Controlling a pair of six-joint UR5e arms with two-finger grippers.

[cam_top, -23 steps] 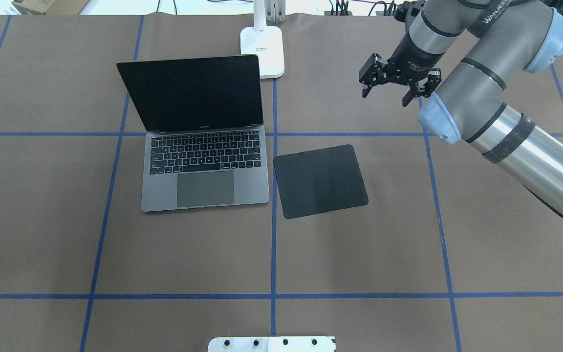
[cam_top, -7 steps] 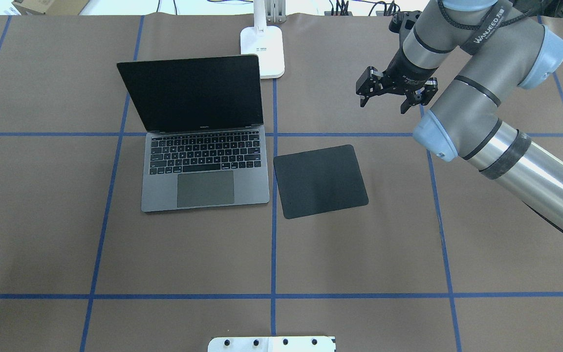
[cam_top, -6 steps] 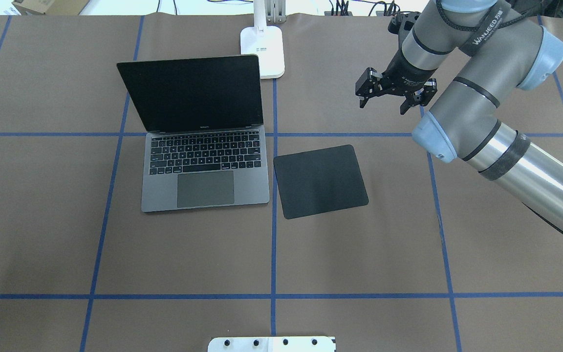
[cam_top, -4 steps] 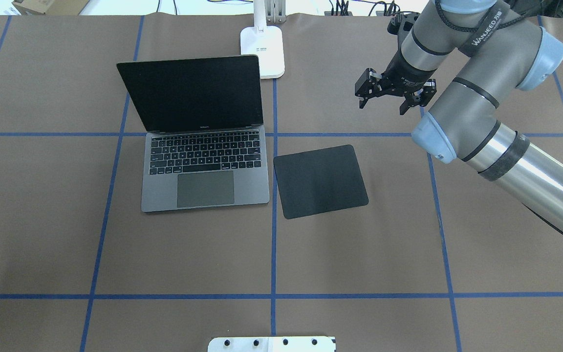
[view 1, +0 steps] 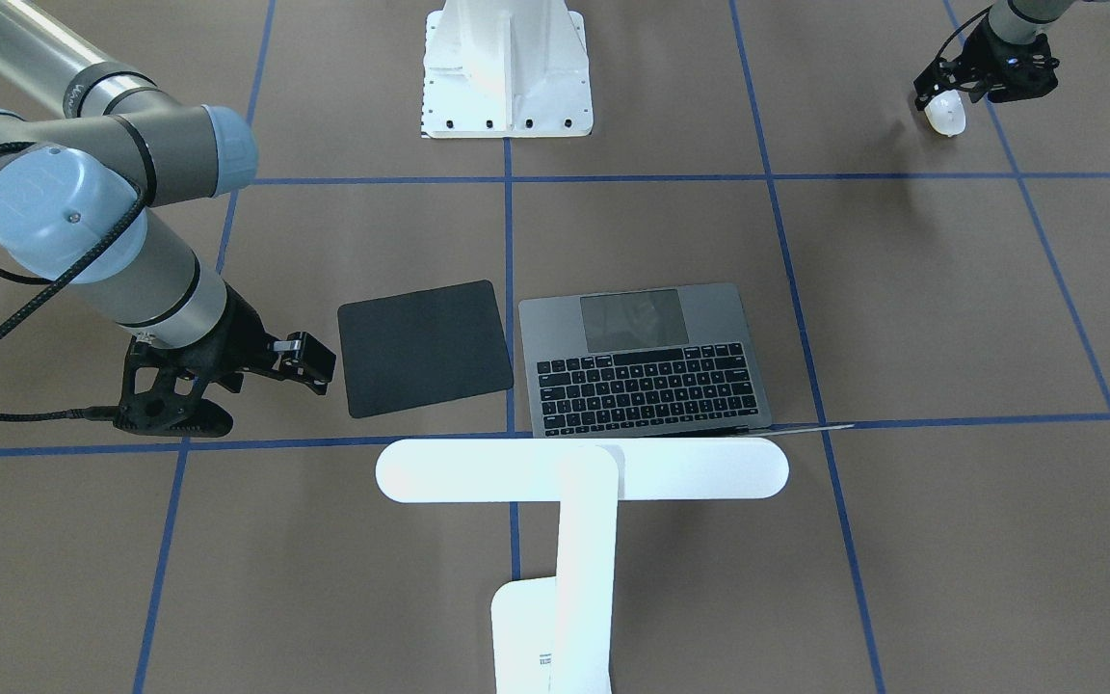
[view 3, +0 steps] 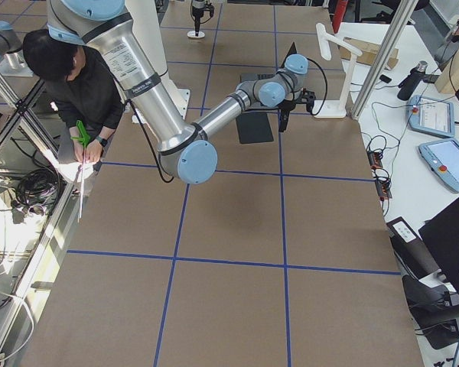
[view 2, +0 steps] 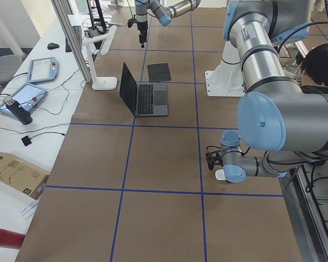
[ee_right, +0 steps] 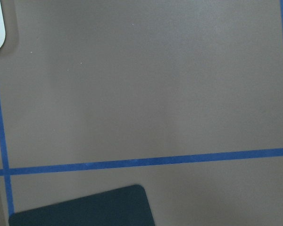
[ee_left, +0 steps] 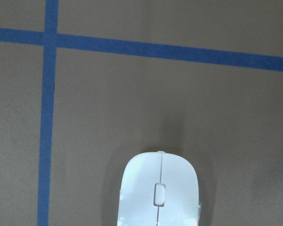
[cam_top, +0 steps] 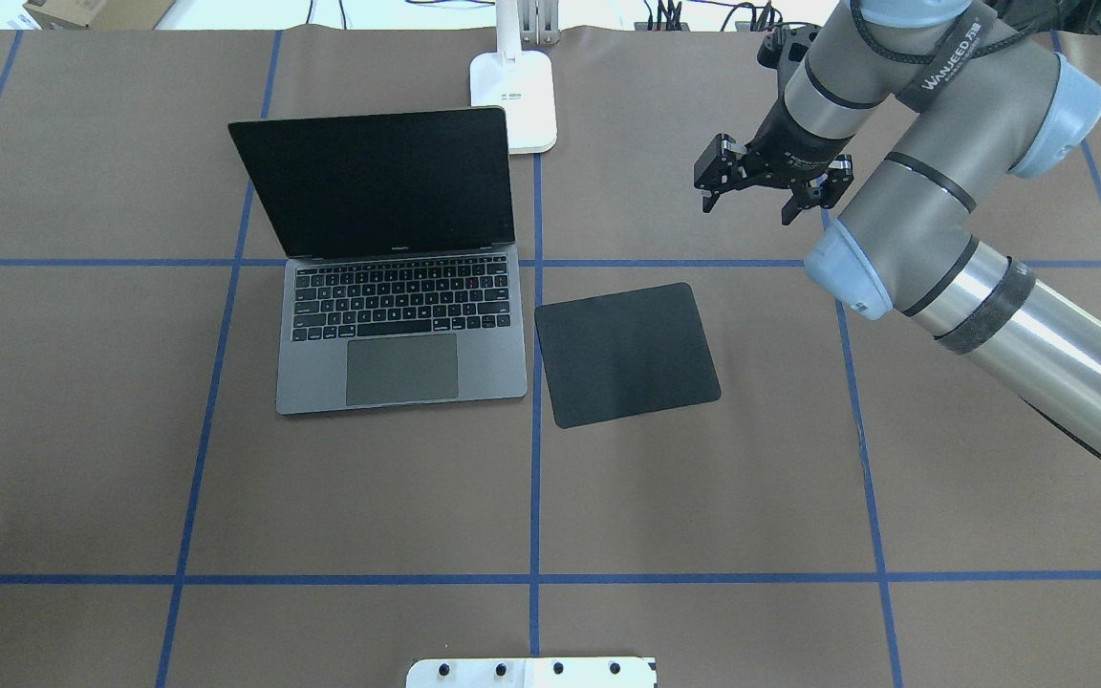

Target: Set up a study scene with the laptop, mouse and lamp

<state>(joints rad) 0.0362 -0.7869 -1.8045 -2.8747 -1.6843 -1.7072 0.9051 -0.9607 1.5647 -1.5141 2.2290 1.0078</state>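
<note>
The laptop [cam_top: 402, 325] stands open on the table left of centre, its screen dark. The lamp's base [cam_top: 513, 100] sits behind it, and its bar head [view 1: 582, 469] reaches over the laptop's back edge. The mouse [view 1: 945, 116] lies far out on my left side, outside the overhead view. My left gripper [view 1: 984, 82] is right over the mouse. The mouse fills the bottom of the left wrist view [ee_left: 159, 188], where no fingers show, so I cannot tell whether the gripper holds it. My right gripper [cam_top: 748, 210] is open and empty, hovering behind the black pad.
A flat black pad [cam_top: 625, 354] lies just right of the laptop. The white bolted pedestal [view 1: 505, 67] stands at my table edge. Blue tape lines grid the brown table cover. A person sits by the table edge in the exterior right view [view 3: 76, 84].
Over three seconds my right gripper has drifted a little toward me, still open. In the last half second nothing visibly moved.
</note>
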